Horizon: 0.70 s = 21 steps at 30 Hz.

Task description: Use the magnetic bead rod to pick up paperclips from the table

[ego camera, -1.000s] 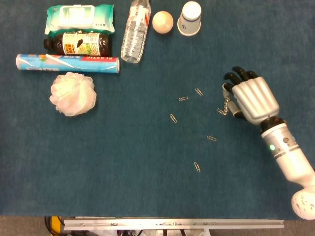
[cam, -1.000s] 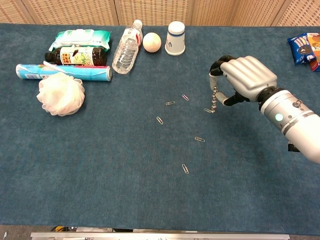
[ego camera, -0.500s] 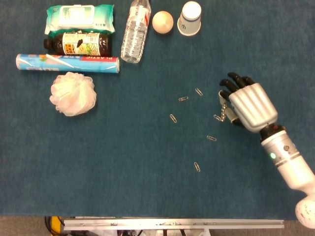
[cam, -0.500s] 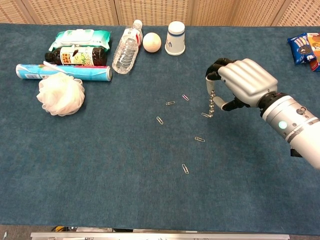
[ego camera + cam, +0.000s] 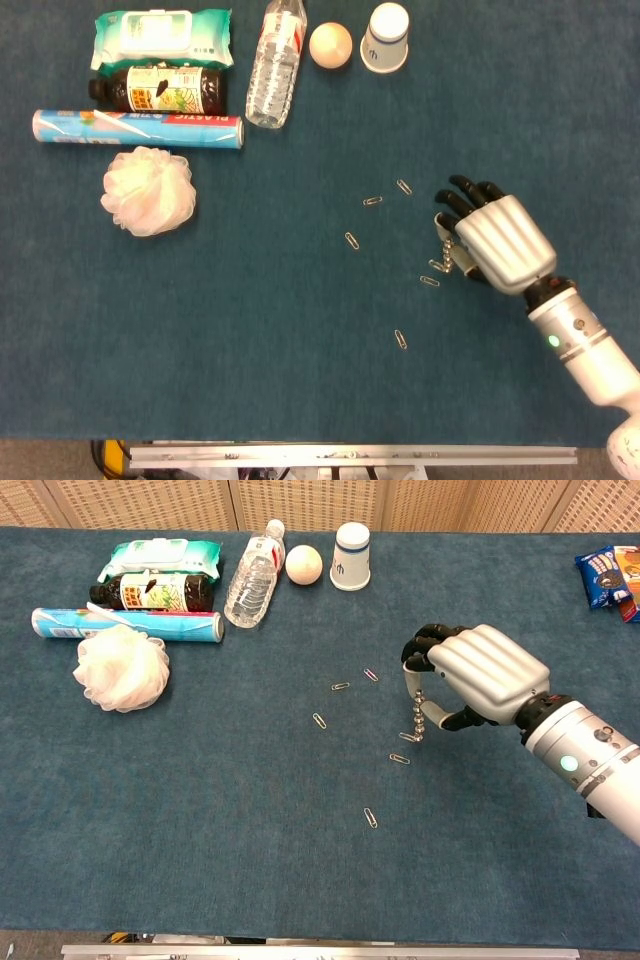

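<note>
- At right, the right hand point(image 5: 480, 675) grips the magnetic bead rod point(image 5: 416, 715), hanging with one clip clinging, over scattered paperclips point(image 5: 399, 759)
- Far left, a roll point(image 5: 137, 129) reads "PLASTIC"

A short silver bead rod point(image 5: 417, 712) hangs upright above the blue table, with one paperclip point(image 5: 407, 737) clinging to its lower tip. Five more small metal paperclips point(image 5: 340, 687) lie flat and scattered nearby, the closest one point(image 5: 400, 759) just below the tip
</note>
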Tool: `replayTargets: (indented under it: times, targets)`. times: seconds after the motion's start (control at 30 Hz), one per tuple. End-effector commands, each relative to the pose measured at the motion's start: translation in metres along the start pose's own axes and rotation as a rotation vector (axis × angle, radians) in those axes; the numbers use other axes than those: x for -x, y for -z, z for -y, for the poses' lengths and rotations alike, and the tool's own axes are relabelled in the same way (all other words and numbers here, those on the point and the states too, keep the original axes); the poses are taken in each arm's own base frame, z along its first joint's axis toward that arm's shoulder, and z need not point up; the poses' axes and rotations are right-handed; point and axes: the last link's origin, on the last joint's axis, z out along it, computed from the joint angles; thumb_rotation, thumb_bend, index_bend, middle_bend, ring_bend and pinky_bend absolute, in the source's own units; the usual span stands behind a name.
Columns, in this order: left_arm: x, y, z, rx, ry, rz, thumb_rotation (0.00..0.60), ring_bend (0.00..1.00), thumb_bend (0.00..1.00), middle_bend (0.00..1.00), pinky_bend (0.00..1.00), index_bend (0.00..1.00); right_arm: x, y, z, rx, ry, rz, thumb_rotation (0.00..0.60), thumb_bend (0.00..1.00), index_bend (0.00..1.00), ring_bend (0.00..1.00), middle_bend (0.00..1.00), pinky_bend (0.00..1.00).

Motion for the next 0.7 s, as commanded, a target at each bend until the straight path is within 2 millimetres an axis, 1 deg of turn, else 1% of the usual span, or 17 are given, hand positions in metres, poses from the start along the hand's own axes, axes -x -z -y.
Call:
replayTargets:
  times: [0.03,0.33,0.7]
  targets:
    - [-0.001,-0.001,0.001,-0.008,0.005,0.0,0.6,0.36,0.14,0.43,0.53,0.42,0.005,-0.001,0.003,-0.009,0.003,0.016,0.6,0.39,0.54,0.15,0.3,0.29]
    - [-0.003,-0.002,0.005,-0.02,0.015,-0.006,0.6,0.36,0.14,0.43,0.53,0.42,0.015,-0.003,0.01,-0.028,0.017,0.033,0.6,0.39,0.54,0.15,0.3,0.29]
    - [-0.003,-0.001,0.006,-0.026,0.017,-0.01,0.6,0.36,0.14,0.43,0.53,0.42,0.023,-0.005,0.013,-0.038,0.027,0.056,0.6,0.39,0.54,0.15,0.3,0.29]
